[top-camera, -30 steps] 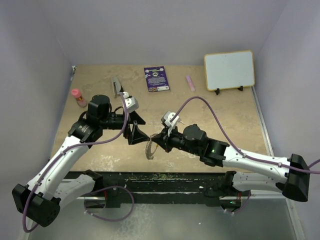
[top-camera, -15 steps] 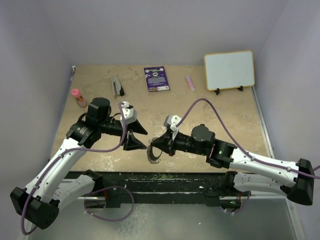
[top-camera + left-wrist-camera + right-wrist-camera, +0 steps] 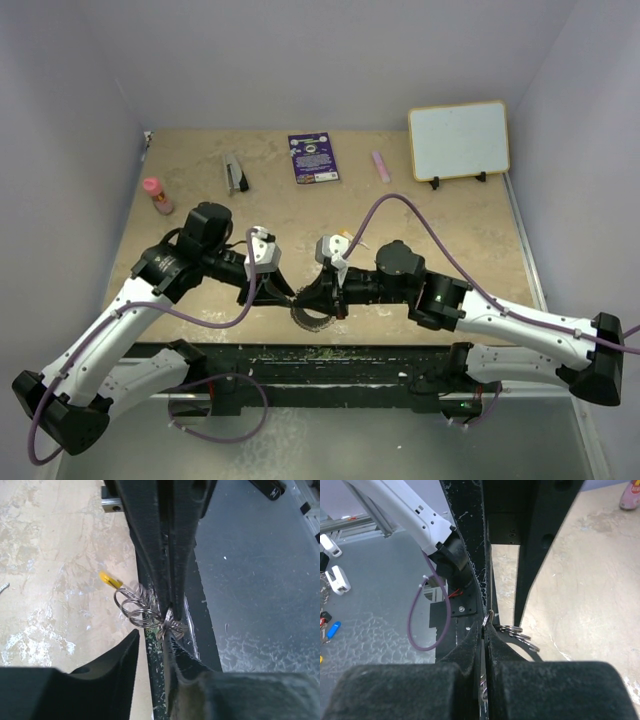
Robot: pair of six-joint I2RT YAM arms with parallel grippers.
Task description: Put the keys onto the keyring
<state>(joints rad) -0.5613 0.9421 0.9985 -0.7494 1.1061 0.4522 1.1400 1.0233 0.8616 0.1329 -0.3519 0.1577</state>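
Both grippers meet at the keyring, over the near edge of the table.
The right gripper is clenched on the keyring, a bunch of thin silver loops with a yellow-headed key just beside them. The left gripper has its fingers partly apart on either side of the loops, not pinching them. The purple card at the far edge carries print too small to read.

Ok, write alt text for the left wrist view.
The shut right end effector reaches from the top, pinching the keyring at the table edge. A yellow key head shows beside it; the open left end effector sits below.
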